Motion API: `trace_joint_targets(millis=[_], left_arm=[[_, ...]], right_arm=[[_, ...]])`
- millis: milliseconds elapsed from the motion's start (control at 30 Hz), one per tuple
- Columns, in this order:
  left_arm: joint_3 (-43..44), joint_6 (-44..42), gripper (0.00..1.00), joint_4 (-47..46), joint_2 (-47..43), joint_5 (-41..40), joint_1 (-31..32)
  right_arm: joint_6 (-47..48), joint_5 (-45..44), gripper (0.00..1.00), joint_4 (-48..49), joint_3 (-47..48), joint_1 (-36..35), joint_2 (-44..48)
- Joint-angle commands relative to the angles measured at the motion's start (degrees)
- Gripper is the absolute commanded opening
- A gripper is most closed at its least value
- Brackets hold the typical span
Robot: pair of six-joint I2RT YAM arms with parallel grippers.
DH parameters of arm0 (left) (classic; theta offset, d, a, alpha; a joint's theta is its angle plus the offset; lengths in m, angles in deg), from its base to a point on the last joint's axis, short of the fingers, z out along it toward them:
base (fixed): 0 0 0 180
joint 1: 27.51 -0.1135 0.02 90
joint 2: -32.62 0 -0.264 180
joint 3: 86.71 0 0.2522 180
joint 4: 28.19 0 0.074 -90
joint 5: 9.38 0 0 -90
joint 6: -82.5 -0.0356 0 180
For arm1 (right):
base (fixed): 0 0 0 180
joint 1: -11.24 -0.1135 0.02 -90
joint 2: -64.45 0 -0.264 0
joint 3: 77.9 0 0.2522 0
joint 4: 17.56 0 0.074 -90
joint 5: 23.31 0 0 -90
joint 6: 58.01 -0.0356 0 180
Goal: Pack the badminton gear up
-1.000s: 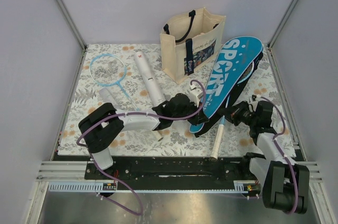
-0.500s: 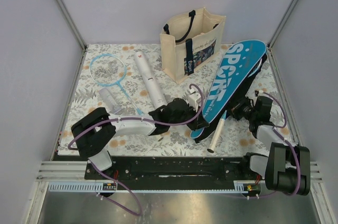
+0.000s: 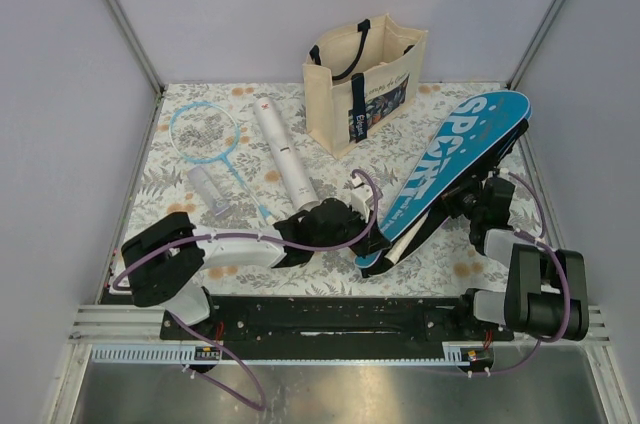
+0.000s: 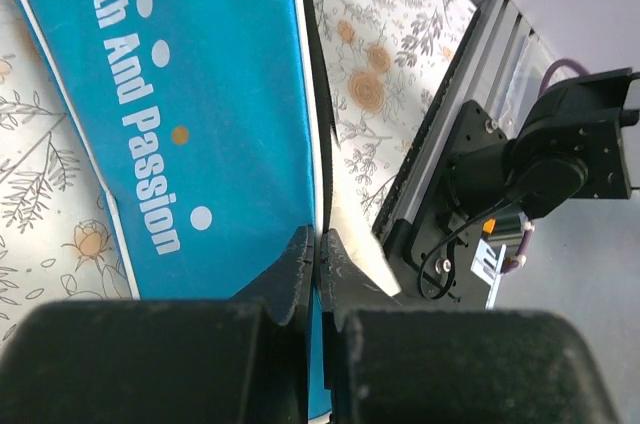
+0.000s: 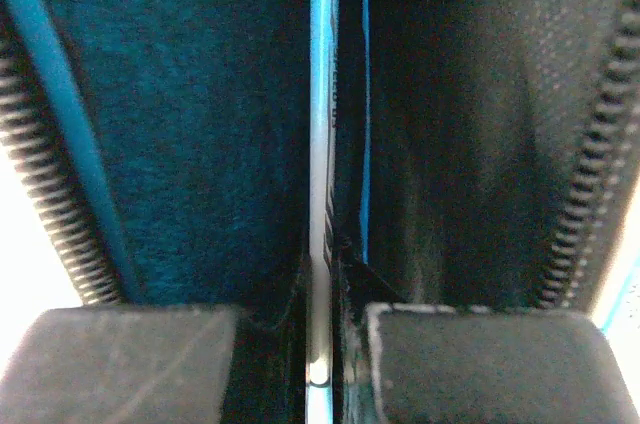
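L gripper point(image 4: 318, 249): jaws together, pinching the black zip edge at the narrow near end of the blue case point(image 3: 450, 159). The case lies diagonally on the R half of the floral mat point(image 3: 200, 104), wide end far-right, "SPORT" face up, its side gaping open.

R gripper point(image 5: 322, 279): reaches into the case from the R side, fingers clamped on the thin shaft of racket 2 point(image 5: 322, 94). Dark lining and zip teeth show on both sides.

Racket 1 point(image 3: 236, 166) lies flat on the mat far-left, outside the case. White tube point(image 3: 283, 154) lies just beside it, also outside. Tote bag point(image 3: 365, 84) stands upright at the back centre.
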Motion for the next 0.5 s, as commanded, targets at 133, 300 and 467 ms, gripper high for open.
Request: trace_joint_targets(millis=[133,300,467], left_arm=[[-0.78,3.03,0.00,-5.32,-3.60,-0.99,1.82],[-1.57,4.62,0.00,-6.11,-1.67,-2.92,2.08],[-1.22,3.56,0.00,-5.42,0.09,-6.78,2.17]], right_arm=[[-0.04,-7.95,0.00,15.95,3.23,-0.37,-6.76],[-1.09,-8.65,0.04,20.86,4.98,-3.71,-13.70],[-0.12,-12.08,0.11,19.47,7.71,-7.76,-16.70]])
